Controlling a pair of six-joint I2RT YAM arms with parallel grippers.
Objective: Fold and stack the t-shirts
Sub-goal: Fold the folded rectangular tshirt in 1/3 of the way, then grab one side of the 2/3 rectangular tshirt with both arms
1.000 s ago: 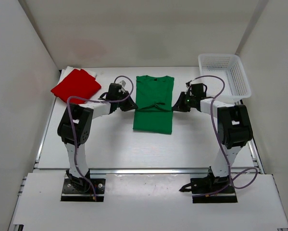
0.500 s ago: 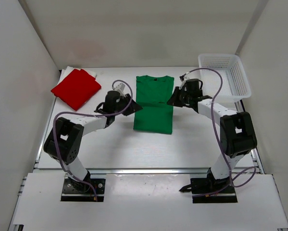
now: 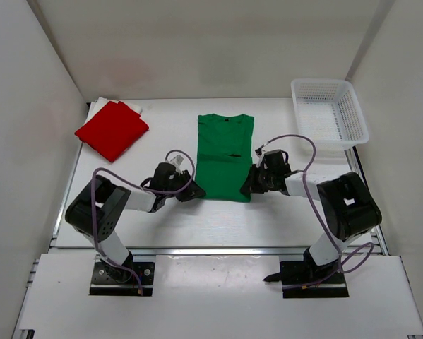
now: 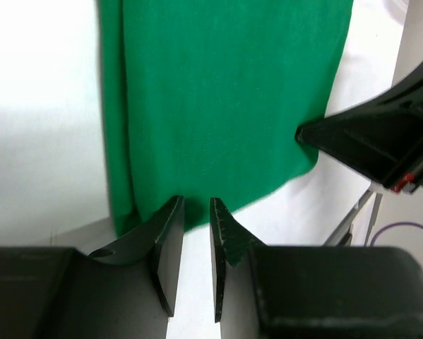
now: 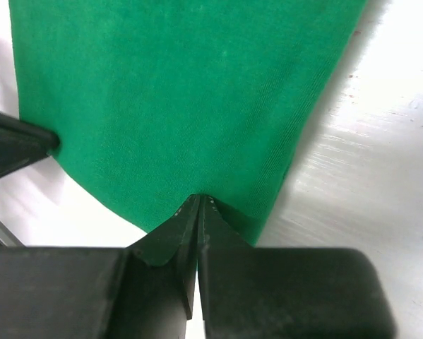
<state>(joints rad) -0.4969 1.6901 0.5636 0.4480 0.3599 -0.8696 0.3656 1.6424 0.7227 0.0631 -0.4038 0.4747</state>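
- The left pincer [image 4: 197,203] lies low on the bench, its two black fingers [image 4: 167,236] almost together with only a thin slit between them. The tips sit at the near hem of the green cloth t-shirt [image 3: 225,152]. I cannot tell whether any cloth is nipped in the slit.
- The right pincer [image 5: 198,198] has its fingers pressed together. The tips meet on the same near hem at its right corner, and the green cloth runs in between them.
- Each wrist view shows the other pincer as a black shape at the far side of the hem, so the two sit at opposite near corners.
- The green t-shirt lies flat as a long narrow strip in the middle of the white bench [image 3: 197,220]. Its collar is at the far end and a small crease crosses it halfway along.
- A bright red folded t-shirt [image 3: 112,129] lies well apart at the far left.
- It rests on a white cloth t-shirt [image 3: 98,106], which shows only at its far edge.
- A white plastic lattice basket [image 3: 323,82] stands at the far right corner, apart from all the shirts.
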